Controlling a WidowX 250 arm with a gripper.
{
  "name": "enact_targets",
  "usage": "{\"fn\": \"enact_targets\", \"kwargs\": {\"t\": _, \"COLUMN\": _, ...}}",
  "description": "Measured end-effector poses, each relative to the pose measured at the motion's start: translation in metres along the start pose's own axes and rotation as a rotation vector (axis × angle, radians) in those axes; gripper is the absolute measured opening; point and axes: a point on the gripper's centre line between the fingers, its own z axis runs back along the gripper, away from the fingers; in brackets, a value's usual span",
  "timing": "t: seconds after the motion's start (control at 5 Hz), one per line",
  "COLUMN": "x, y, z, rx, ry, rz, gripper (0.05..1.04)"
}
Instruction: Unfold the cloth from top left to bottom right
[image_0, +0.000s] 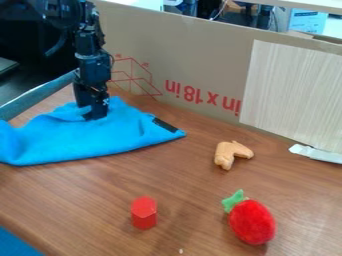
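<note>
A red block (143, 213) stands near a plush strawberry (252, 221) (green-topped, lying down); behind them, a tan piece (231, 152) rests bent.

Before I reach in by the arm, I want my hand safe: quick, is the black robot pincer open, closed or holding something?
Pincer: down at the bright blue fabric cloth; open; whether gripping it cannot be told.

Cloth (87, 137) far left on the table (73, 200), block (143, 214) before it, toy strawberry (252, 223) near right, small object (224, 154) beyond, cardboard (194, 55) behind
</note>
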Motion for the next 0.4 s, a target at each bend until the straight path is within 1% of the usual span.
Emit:
{"fn": "enact_targets", "kwargs": {"t": 0.2, "x": -0.0017, "y": 0.0028, "z": -0.0003, "rx": 0.017, "ry": 0.012, "rz": 0.024, "gripper": 0.689}}
{"fn": "enact_targets", "kwargs": {"t": 0.4, "x": -0.0007, "y": 0.0047, "z": -0.0002, "rx": 0.032, "ry": 0.008, "rz": 0.038, "gripper": 0.390}}
